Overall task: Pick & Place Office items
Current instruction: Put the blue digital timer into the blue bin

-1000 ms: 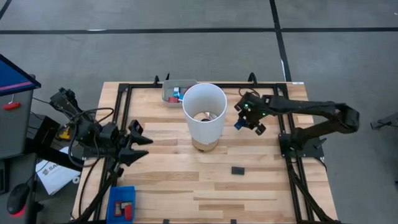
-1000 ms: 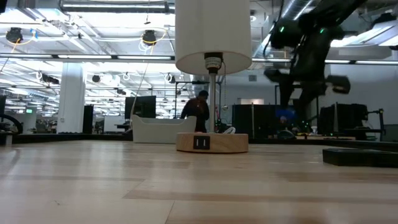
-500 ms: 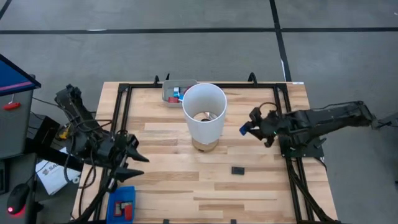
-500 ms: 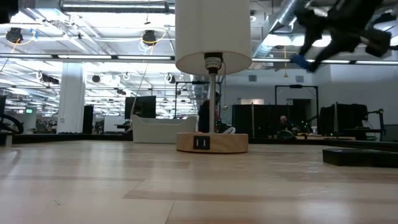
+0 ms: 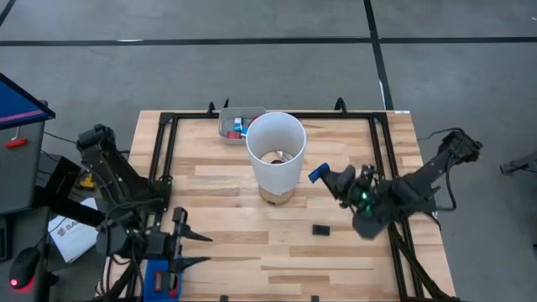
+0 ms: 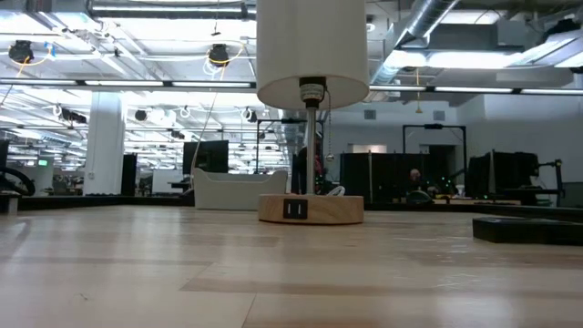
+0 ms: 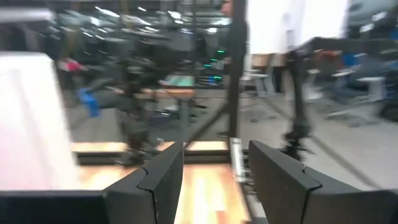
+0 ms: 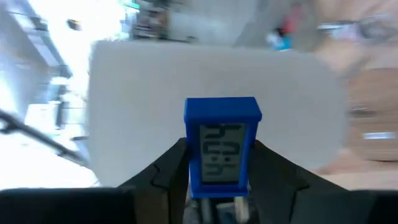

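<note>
My right gripper (image 5: 325,175) hovers right of the tall white cylinder (image 5: 275,151), shut on a small blue blocky piece (image 5: 317,174). The right wrist view shows that piece (image 8: 222,146) with a pale marked face, in front of the white cylinder (image 8: 155,106). A black piece (image 5: 320,229) lies flat on the table; the low view shows it (image 6: 528,230) too. My left gripper (image 5: 195,249) is open above the near left corner, beside the blue tray (image 5: 156,267), which holds a red piece (image 5: 170,279). More pieces lie in the grey tray (image 5: 228,126). My right gripper pinches the blue piece between its two fingers by the lower sides (image 8: 194,177). Its marked face (image 8: 222,149) looks toward the wrist camera. The piece stands upright in the hold and is lifted clear of the table.
The white cylinder stands on a thin stem with a round wooden base (image 6: 311,209) at the table's middle. Black frame rails (image 5: 168,159) run along the table's left, right and far sides. Bare wood (image 5: 252,243) lies between the blue tray and the black piece.
My right gripper, holding the blue piece, has risen beside the cylinder and has left the low view. My left gripper has moved toward the near edge, up to the blue tray.
</note>
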You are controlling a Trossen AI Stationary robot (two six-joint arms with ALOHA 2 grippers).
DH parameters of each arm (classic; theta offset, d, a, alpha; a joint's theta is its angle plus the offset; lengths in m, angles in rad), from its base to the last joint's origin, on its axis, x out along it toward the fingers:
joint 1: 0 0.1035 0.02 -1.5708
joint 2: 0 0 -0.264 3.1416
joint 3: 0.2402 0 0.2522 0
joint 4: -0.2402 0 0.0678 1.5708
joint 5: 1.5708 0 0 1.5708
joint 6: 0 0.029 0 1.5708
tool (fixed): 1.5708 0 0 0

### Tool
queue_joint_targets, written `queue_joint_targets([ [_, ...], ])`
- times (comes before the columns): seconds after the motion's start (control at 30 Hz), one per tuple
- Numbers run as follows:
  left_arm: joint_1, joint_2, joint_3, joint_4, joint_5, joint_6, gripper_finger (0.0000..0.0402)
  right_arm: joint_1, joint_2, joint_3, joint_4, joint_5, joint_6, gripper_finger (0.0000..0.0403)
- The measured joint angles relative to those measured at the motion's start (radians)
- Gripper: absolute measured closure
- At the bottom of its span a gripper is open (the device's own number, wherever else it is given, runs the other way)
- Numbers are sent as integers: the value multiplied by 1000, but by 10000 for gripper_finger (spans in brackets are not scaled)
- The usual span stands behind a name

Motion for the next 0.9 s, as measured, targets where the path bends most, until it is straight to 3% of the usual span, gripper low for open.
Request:
queue_joint_targets([
  [0.2,16,55,101,4,-156,157,224,96,188,207,61,213,-120,264],
  [0.37,53,98,149,3,-162,274,222,129,345,380,222,313,-319,264],
  [0.63,97,188,242,11,-74,427,207,149,533,608,455,322,-647,264],
  [0.9,179,210,260,144,77,425,214,123,649,741,509,268,-753,264],
])
